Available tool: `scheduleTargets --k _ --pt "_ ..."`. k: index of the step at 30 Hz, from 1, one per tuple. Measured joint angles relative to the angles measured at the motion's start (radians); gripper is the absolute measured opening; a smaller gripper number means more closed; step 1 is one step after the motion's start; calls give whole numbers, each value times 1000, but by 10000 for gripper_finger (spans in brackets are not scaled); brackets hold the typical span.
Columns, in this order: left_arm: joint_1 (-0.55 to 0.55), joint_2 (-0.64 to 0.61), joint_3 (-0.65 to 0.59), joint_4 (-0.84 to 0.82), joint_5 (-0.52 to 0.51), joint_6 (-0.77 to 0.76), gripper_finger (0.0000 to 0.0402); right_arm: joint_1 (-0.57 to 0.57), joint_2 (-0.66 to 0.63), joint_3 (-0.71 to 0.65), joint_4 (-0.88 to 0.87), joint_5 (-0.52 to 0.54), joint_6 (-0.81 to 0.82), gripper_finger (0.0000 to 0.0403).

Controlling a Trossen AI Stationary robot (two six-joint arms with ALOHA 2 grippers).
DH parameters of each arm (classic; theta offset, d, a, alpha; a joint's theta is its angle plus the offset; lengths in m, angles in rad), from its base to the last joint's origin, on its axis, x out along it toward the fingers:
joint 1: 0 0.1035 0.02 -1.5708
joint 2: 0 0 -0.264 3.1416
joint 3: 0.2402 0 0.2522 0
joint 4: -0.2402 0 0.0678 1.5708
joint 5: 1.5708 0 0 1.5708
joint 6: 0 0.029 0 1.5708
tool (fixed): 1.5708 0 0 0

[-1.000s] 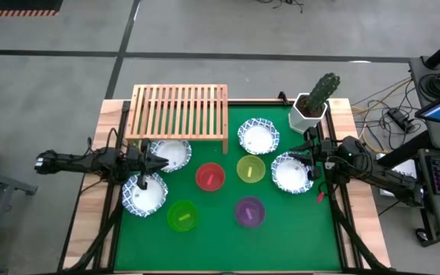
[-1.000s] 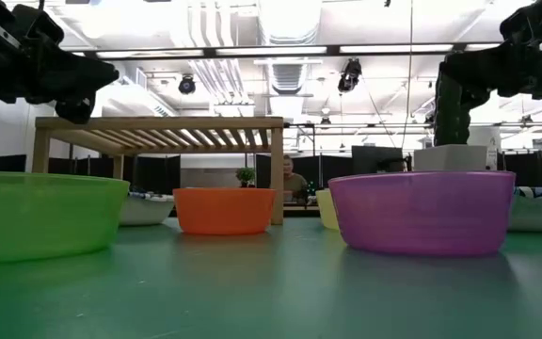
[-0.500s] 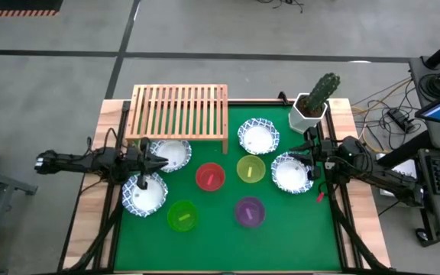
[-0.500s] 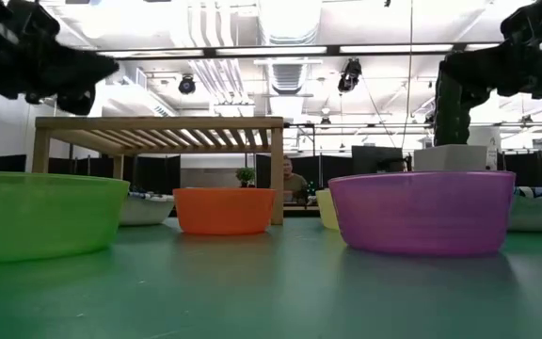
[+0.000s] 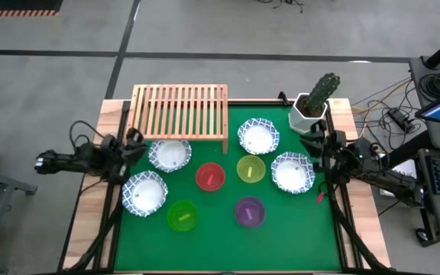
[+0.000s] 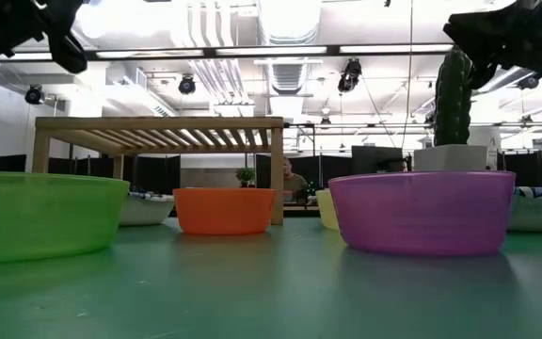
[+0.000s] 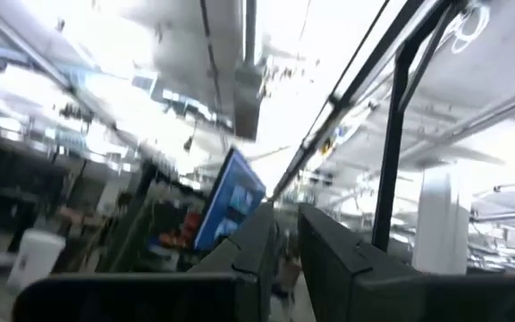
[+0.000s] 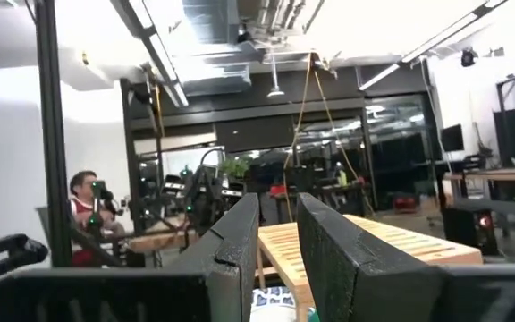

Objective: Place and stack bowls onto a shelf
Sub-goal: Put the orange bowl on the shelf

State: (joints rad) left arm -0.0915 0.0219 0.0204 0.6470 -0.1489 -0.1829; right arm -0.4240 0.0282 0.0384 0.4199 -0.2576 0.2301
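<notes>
Green table point(image 5: 296, 237) has eight bowls off the shelf point(image 5: 179, 111), both grippers point(image 5: 132, 141) point(image 5: 314, 138) nearly shut and empty; patterned bowls point(image 5: 144, 192) look breakable, grab rims.

Two dark jointed arms, left arm point(image 5: 75, 160) at frame's left, right arm point(image 5: 380, 174) at right, black cables looped along both. Each pincer has two dark, flat, angular fingers point(image 8: 231, 241).

we count four white bowls with blue-patterned rims point(image 5: 169, 154), four plain plastic bowls point(image 5: 210, 176) in red, yellow-green, lime green and purple, one wooden shelf point(image 5: 179, 111), one cactus pot point(image 5: 310, 112) and two arms on the surface point(image 5: 281, 244).
</notes>
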Motion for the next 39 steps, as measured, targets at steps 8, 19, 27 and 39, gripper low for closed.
scheduleTargets --k 8,19,27,39 --pt "0 0 0 122 -27 55 37 0 55 131 -185 -11 47 70" --pt "0 39 105 72 -65 16 36 0 247 350 -452 -4 -71 70" --pt "0 316 370 -181 -96 -73 36 0 365 375 -470 -3 -111 70" --pt "-11 914 976 -1132 -124 -355 36 0 401 380 -561 -3 -183 70"
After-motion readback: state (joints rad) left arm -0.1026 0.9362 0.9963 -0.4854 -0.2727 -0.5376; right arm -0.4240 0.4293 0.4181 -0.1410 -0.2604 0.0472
